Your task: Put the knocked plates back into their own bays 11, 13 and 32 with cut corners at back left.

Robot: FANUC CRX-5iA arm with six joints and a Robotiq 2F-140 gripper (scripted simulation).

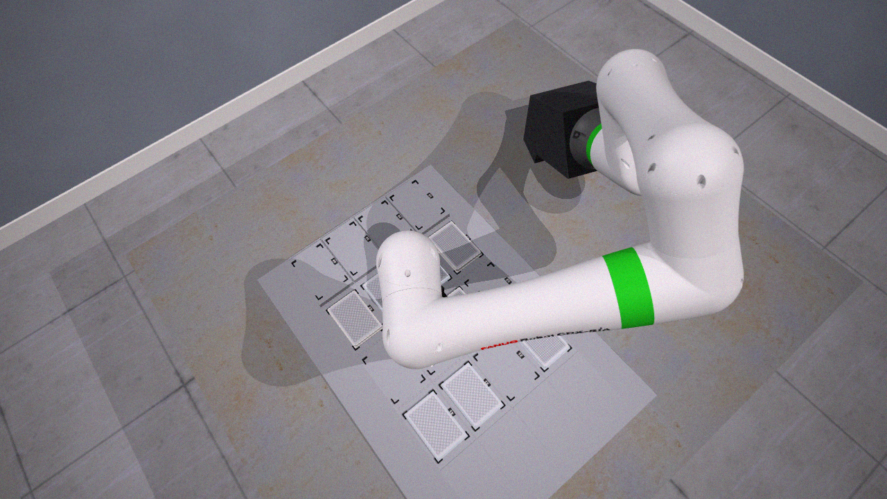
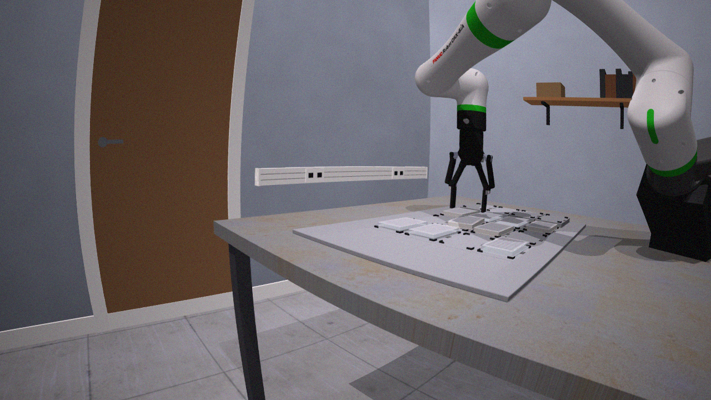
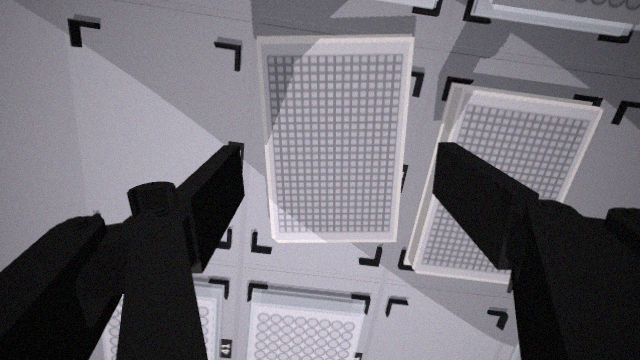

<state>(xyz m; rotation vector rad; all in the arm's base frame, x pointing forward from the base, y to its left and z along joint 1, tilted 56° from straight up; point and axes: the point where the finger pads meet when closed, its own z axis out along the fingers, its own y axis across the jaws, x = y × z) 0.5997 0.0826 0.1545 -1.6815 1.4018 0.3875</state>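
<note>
The knocked 384-well plate of bay 32 lies turned a little and shifted towards column 3, past the bay's upper right corner piece in the wrist view. Its cut corner shows at the lower left there, the back left. My gripper is open above it, one finger on each side, holding nothing. In the top view the arm hides the gripper and this plate. The bay 11 plate and the bay 13 plate look to lie among their corner pieces.
The bay 22 plate lies close by, under the right finger in the wrist view. The bay 31 plate and bay 41 plate lie in column 1. The bay 23 plate and bay 33 plate lie beyond.
</note>
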